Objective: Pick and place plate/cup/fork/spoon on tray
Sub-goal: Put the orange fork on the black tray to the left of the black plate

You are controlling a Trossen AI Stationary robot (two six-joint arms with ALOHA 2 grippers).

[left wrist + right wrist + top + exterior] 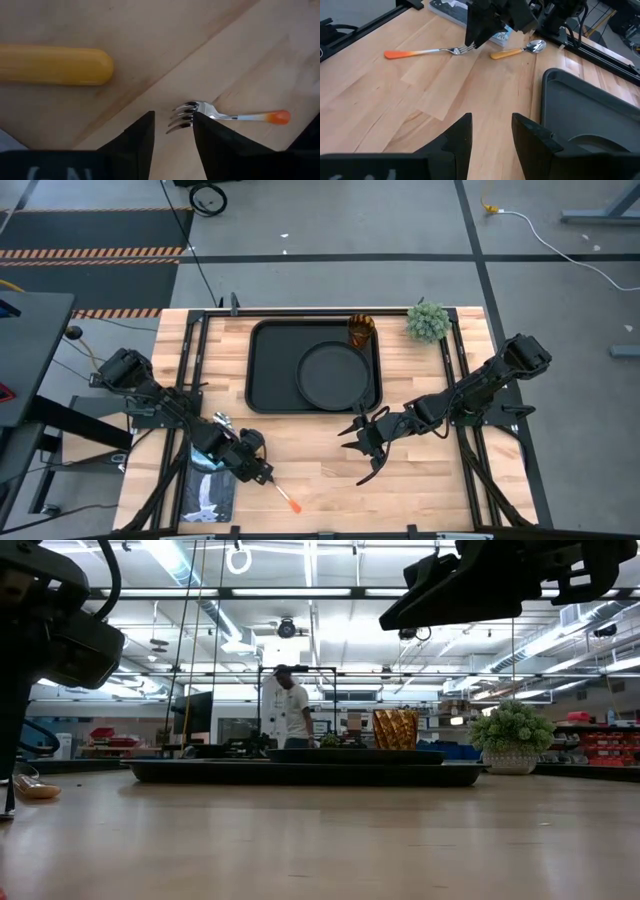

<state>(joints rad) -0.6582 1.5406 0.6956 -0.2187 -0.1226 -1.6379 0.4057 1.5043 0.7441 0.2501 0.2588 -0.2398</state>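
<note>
overhead first: tray (268,370) lies at the far middle of the wooden desk (320,480), with the plate (332,375) inside its right half and the cup (361,331) standing in its far right corner. a small potted plant (428,321) stands just right of the tray. left end effector (262,472) is low over the near left of the desk, and the fork (284,495) lies just beyond its tip, orange handle pointing toward the near edge. right end effector (365,448) hangs just in front of the tray's near right corner, fingers spread, holding nothing.

low view: the tray (300,772) shows as a long dark band across the desk, the amber cup (396,728) and the plant (512,736) rising behind it. a person (290,708) stands in the room far beyond.

left wrist view: the left end effector (172,137) has its two fingers apart, and the fork (225,116) lies flat with its tines right at the gap between the fingertips. the handle of the spoon (55,65) lies well to one side on the desk.

right wrist view: the right end effector (491,131) is spread over bare wood beside the tray (555,100). farther off the fork (427,51) and the spoon (520,49) lie flat, with the left arm's fingers down at the fork's tines.
</note>
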